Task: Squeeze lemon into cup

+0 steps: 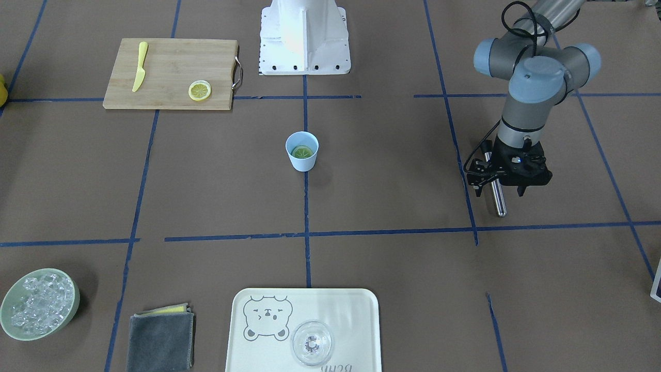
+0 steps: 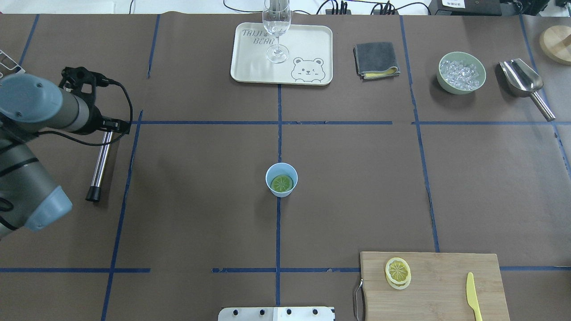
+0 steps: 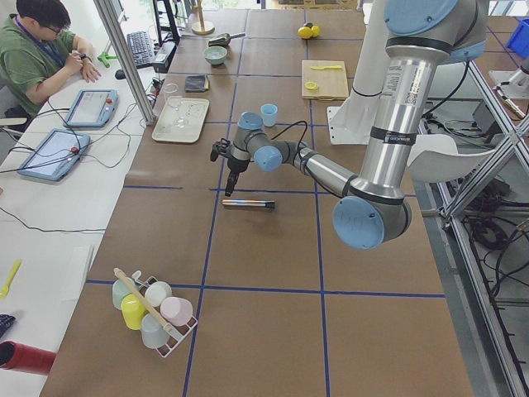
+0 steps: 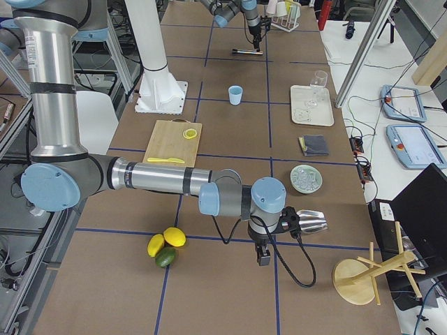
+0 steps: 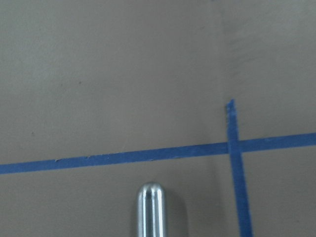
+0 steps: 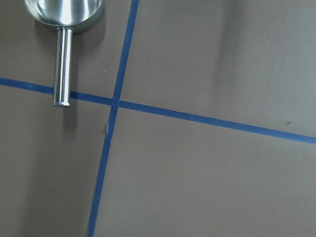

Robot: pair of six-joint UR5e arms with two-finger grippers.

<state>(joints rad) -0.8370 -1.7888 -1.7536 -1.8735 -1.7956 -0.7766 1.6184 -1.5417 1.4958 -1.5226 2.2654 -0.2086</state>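
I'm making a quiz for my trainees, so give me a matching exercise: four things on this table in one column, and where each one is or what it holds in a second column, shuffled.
Things:
1 cup
2 yellow knife
3 clear glass
4 ice cubes

Places or states:
A on the bear tray
B in the green bowl
C holds a lime slice
D on the cutting board

Pairs: 1-C, 2-D, 3-A, 4-B.
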